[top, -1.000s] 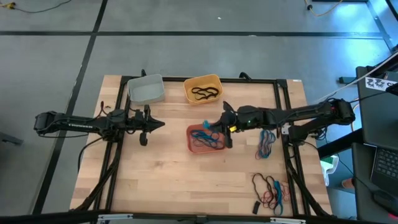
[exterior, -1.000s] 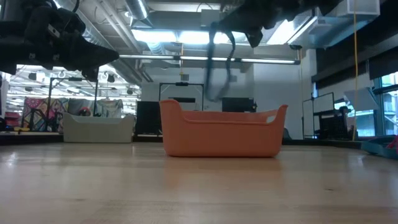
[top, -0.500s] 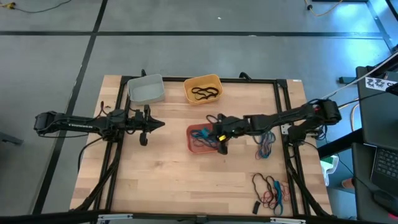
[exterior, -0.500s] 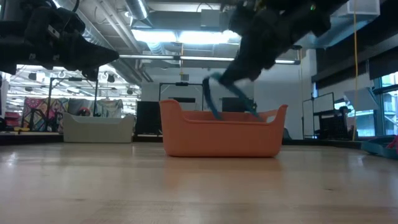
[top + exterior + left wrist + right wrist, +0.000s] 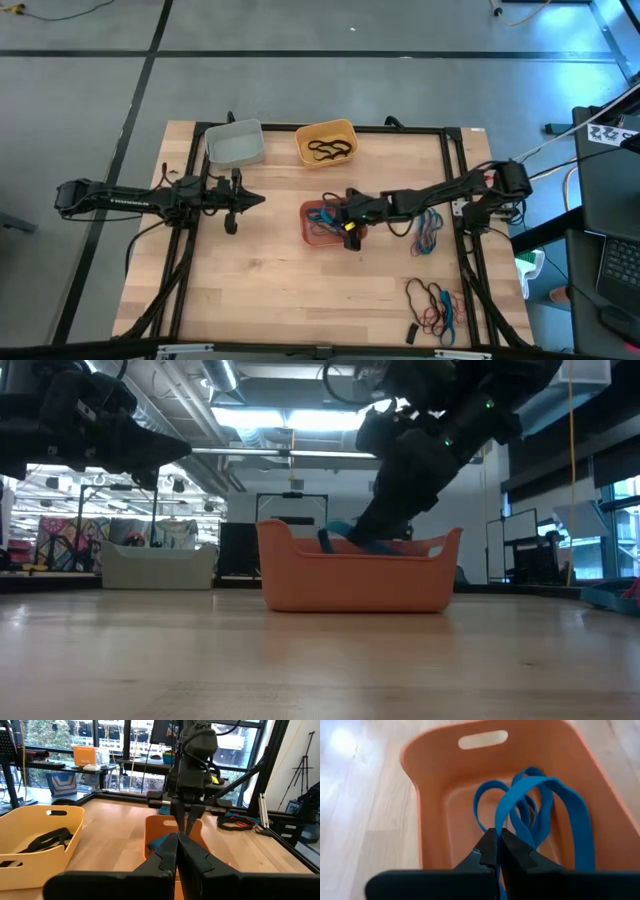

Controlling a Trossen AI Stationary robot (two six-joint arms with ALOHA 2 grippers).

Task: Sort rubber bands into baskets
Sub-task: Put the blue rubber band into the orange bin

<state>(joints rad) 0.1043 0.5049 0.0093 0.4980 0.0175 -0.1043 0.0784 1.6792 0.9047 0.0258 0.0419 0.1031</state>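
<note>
Right gripper [image 5: 497, 851]: fingers pinched together on a blue band [image 5: 540, 815], reaching down into the salmon basket [image 5: 435, 780]; the band's loops are hanging just ahead of the fingertips, over the basket floor.

Salmon basket: sitting directly under the right gripper, mid-table; it is already holding blue bands [image 5: 322, 222] beside the fingertips, though how many is hard to tell from above.

Left gripper [image 5: 177, 851]: fingers pressed shut with nothing between them, hovering above the table well to the left of the right gripper, pointing toward the salmon basket.

Yellow basket [image 5: 326, 143]: standing beyond the right gripper toward the far edge of the table, holding black bands [image 5: 329, 150].

Grey basket [image 5: 236, 144]: standing just beyond the left gripper, beside the yellow basket.

Loose bands, blue pile [image 5: 429, 230]: lying on the table behind the right gripper, under its arm.

Loose bands, mixed pile [image 5: 433, 305]: red, black and blue loops lying well to the near side of the right gripper, by the table's near right corner.
</note>
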